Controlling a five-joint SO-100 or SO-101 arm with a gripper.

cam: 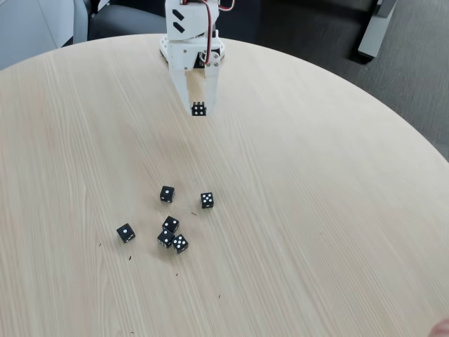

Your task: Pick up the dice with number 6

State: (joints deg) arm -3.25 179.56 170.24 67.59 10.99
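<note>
Arm body (191, 28): white plastic, boxy segments, at 12 o'clock of the fixed view
Markings: black angular cut-outs on the upper segment
Cable: red wire looping at the top
Pincer (199, 105): two long white tapering fingers (184, 88)
Fasteners: small dark screws near the finger hinge

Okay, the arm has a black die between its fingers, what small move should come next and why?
Probably a short lift straight up. The gripper appears shut on the dice with number 6, which sits at the fingertips near the table, apart from the other dice. Whether it has cleared the surface is hard to tell.
</note>
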